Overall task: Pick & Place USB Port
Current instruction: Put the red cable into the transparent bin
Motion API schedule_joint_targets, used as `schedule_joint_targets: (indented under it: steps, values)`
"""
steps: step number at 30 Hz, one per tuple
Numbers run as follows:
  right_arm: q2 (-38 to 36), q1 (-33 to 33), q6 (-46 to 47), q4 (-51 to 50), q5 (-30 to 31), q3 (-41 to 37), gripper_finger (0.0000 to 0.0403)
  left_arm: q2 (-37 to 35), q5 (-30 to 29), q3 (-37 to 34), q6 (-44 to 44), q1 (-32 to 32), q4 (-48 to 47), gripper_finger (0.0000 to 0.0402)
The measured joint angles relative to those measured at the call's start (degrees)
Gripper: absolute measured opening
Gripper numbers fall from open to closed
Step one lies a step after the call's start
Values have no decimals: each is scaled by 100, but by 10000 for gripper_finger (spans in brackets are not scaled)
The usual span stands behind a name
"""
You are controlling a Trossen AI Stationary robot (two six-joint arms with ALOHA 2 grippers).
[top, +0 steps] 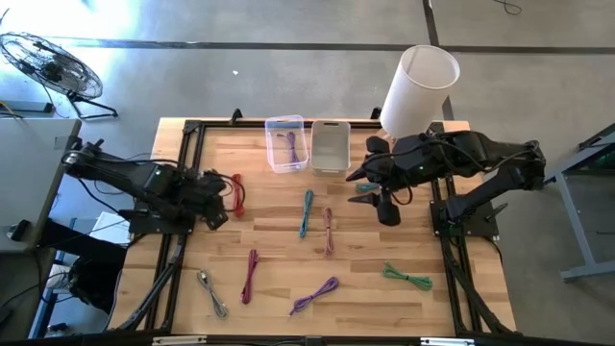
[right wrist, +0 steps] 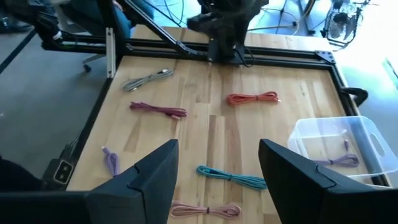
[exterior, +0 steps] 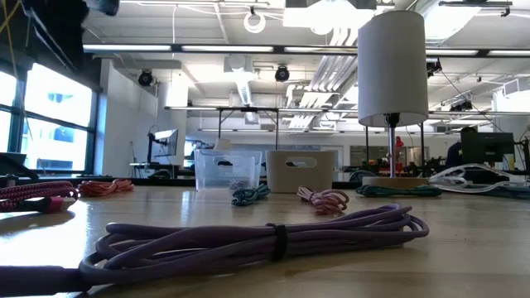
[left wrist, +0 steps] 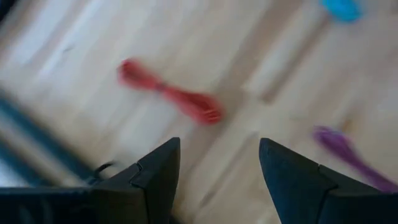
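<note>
While both grippers are hanging wide and empty, the left gripper (top: 219,197) is nearing the red cable (top: 237,192); the next move calls for descending.

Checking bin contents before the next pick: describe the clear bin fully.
The clear bin is a see-through plastic tub, rectangular with rounded corners, standing upright and open-topped at the table's far edge. It sits just left of the opaque grey bin; whether they touch is unclear. One bundled purple cable lies inside. Neither tool is near it.
</note>
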Motion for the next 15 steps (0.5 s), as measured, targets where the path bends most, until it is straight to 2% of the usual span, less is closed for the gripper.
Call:
schedule_joint_targets:
  steps: [5, 12, 15]
  values:
    - [0, 0, -5, -91, 216, 0, 216, 261, 21, 0, -475, 500, -689, 214]
    - [0, 0, -23, -205, 969, 0, 216, 543, 178, 0, -582, 1094, -409, 214]
    - [0, -4, -226, -399, 972, 0, 216, 744, 426, 0, -938, 1223, -418, 214]
